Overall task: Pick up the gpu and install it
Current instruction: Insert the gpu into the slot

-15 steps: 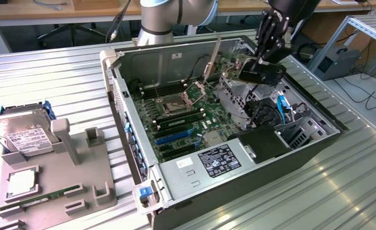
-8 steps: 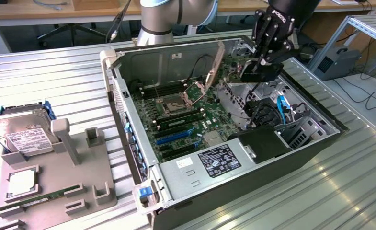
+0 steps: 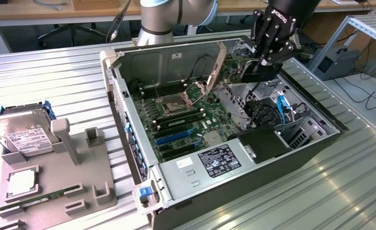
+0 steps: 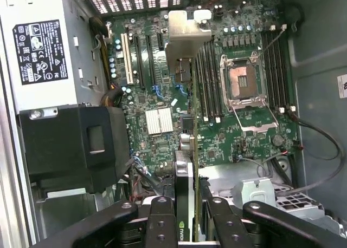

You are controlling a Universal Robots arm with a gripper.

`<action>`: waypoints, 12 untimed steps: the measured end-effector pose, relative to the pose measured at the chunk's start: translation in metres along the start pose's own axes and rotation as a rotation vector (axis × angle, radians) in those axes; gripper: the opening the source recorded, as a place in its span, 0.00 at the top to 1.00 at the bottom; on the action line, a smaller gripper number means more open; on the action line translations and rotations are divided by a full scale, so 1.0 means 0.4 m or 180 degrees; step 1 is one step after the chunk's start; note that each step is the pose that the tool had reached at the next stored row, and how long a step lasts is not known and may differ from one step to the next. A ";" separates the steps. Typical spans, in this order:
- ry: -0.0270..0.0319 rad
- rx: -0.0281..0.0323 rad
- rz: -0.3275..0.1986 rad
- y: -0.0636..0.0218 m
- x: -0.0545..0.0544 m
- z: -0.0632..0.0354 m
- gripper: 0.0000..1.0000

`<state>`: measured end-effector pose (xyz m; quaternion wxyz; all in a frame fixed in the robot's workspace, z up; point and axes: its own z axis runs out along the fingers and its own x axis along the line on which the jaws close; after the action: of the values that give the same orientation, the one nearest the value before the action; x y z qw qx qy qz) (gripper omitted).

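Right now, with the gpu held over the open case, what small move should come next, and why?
Probably a slow descent toward the motherboard. The gripper is shut on the gpu, which hangs on edge above the board, not yet seated. In the wrist view the card runs parallel to the expansion slots, so I'd lower it while checking its sideways line-up.

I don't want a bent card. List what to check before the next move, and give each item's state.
1. gpu clamped in pincer: ok.
2. gpu inside the case, over the motherboard: ok.
3. gpu edge-on to the motherboard: ok.
4. Slot under gpu free: cannot tell, the card hides it.
5. gpu seated: not ok, it hangs above the board.
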<state>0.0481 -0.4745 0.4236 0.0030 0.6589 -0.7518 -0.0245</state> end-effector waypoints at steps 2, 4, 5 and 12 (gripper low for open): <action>-0.0033 0.0027 -0.0015 0.004 0.001 0.003 0.73; -0.0040 0.0041 -0.0022 0.009 0.002 0.006 0.73; -0.0041 0.0045 -0.0022 0.014 0.002 0.007 0.73; -0.0042 0.0058 -0.0022 0.037 0.006 0.015 0.73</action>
<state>0.0328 -0.4745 0.4183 -0.0081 0.6614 -0.7497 -0.0221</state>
